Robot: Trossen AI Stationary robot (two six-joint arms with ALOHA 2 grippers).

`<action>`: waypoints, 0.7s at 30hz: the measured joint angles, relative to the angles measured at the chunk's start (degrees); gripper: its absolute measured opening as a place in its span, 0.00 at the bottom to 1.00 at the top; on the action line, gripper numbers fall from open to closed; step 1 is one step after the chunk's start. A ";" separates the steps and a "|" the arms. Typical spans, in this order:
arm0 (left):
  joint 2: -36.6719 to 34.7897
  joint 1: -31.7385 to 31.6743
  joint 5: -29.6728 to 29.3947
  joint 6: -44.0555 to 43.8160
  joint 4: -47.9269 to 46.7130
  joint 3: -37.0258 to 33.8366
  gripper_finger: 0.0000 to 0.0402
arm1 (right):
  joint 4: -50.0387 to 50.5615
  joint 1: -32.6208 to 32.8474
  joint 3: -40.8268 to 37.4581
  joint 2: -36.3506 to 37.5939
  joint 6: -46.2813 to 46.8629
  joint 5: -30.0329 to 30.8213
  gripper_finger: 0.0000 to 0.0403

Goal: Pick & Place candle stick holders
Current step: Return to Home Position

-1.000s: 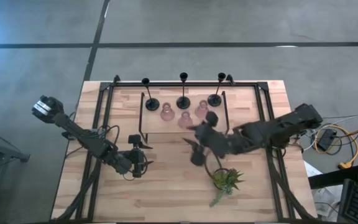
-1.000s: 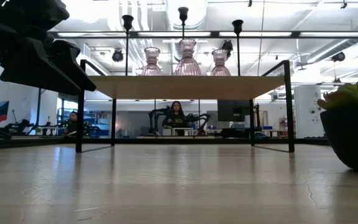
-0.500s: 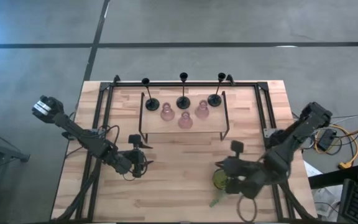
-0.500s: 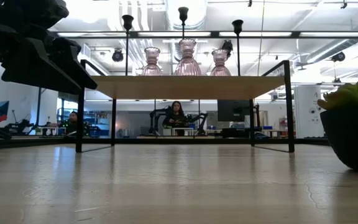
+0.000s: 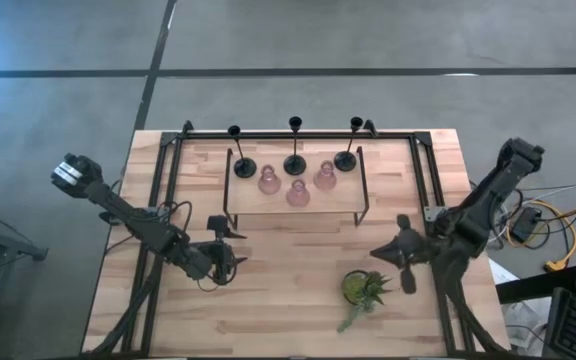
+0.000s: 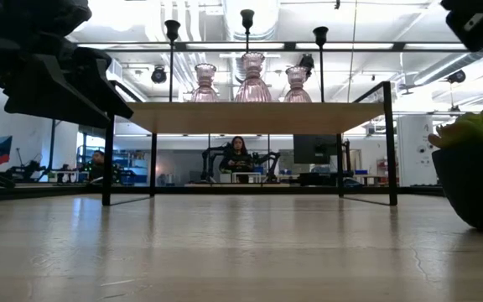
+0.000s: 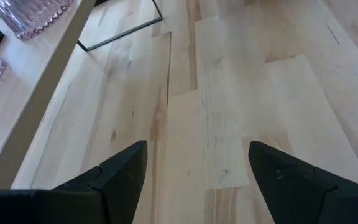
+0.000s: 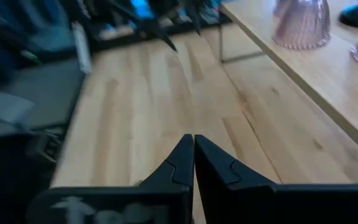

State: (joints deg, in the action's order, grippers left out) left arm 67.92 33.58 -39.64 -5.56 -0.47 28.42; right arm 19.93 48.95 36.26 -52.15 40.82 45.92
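Three black stem candle stick holders stand by their disc bases on a raised wooden shelf at the table's far middle. Three pink glass holders stand in front of them; the low view shows all of these on the shelf top. My left gripper hovers open over the near left of the table, nothing between its fingers. My right gripper is shut and empty, to the right of the shelf's near corner, with a pink holder farther off.
A green spiky plant in a dark pot stands near the front edge, just below my right gripper. It fills the low view's right side. The shelf's black legs and black rails along the table's sides bound the open wood. People sit far behind.
My right arm has drawn back from the front of the shelf by the pink holders. It swung toward the near edge past the plant and now sits toward the table's right. All the holders stand as before. My left arm has kept still.
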 joint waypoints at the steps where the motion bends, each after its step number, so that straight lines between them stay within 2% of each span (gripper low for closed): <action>1: 0.00 0.00 0.00 0.00 0.00 0.00 0.71 | -2.91 0.06 -2.27 2.61 -1.77 -0.51 0.02; 5: 0.00 0.00 -0.35 -0.02 0.00 0.00 0.71 | -10.52 0.04 -9.30 11.78 -8.46 0.72 0.02; 10: 0.00 -0.02 -0.44 -0.50 0.01 0.00 0.71 | -6.83 0.02 -12.79 22.30 -17.58 2.38 0.02; 14: -0.02 -0.02 -0.92 -0.55 0.00 0.00 0.71 | -8.86 -0.05 -14.81 26.25 -15.59 8.32 0.02; 17: -0.02 -0.02 -0.92 -0.76 -0.02 0.00 0.71 | -8.73 -0.05 -16.25 29.10 -20.07 8.39 0.02; 21: -0.02 -0.05 -1.35 -0.46 0.01 -0.02 0.71 | -9.75 -0.95 -18.10 33.06 -21.34 7.72 0.02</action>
State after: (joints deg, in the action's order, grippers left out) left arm 67.90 33.54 -40.98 -6.02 -0.46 28.40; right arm 10.17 48.01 18.16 -19.10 19.48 53.64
